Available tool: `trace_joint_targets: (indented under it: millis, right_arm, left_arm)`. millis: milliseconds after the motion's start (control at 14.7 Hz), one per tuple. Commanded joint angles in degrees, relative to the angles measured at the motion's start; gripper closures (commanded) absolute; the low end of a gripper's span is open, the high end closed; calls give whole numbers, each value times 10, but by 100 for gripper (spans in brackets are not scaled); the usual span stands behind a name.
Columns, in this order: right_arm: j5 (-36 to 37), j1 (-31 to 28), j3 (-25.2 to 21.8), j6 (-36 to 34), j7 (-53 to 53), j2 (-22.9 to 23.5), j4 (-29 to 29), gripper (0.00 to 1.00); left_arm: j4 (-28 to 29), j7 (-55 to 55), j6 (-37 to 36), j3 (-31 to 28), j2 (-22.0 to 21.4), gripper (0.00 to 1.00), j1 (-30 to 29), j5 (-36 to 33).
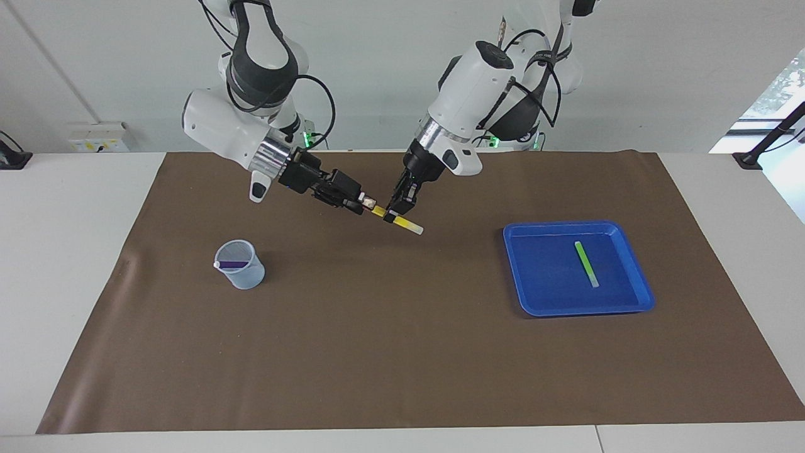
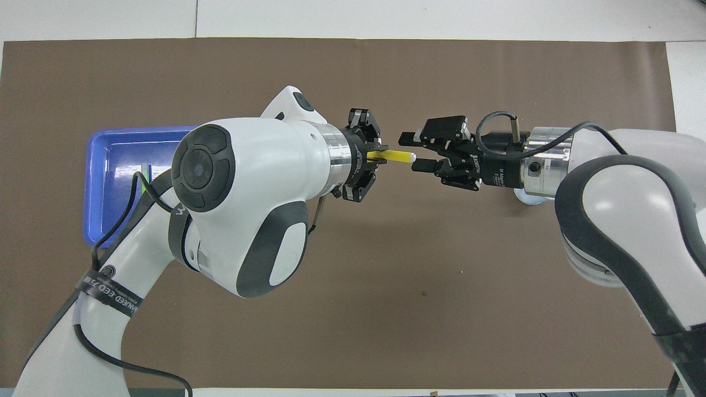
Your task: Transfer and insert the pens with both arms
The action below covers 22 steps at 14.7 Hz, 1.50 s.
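Purple pen (image 1: pixel 234 262) already in cup (image 1: pixel 241 272). Left claw (image 1: pixel 395 212) clamped on yellow pen (image 1: pixel 405 224) mid-air over tabletop centre; right claw (image 1: pixel 368 202) half-wide at its end. Green pen (image 1: pixel 586 263) waiting in tray (image 1: pixel 635 277).

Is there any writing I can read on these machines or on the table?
"...EED 75..." is all that reads of white print on a black band around the left arm's cable.
White print on the right hand's body: too small to read.
Tray, cup, pens: none seen.
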<state>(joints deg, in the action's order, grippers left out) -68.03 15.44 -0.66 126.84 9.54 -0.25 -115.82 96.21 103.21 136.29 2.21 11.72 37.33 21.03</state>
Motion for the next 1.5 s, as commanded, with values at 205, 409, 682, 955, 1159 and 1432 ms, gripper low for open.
trace_joint_targets:
  millis: [205,409,682,955,1159,1432]
  right_arm:
    - [-15,2,1,10,-13,-13,-15,49]
    - [-15,2,1,12,-13,-12,-14,49]
    - [-15,2,1,13,-11,-12,-13,90]
    - [-23,2,1,11,-10,-12,-13,100]
    - [-23,1,1,11,-9,-12,-13,100]
    - [-18,-1,0,7,-14,-9,-6,100]
  left_arm:
    - [-1,15,20,-8,8,100,10,10]
    - [-1,14,20,-8,8,100,10,9]
    - [2,13,17,-8,7,100,12,9]
    - [3,12,14,-8,7,100,12,9]
    - [3,4,11,-8,7,100,11,9]
    - [3,-66,-1,-12,1,0,1,-3]
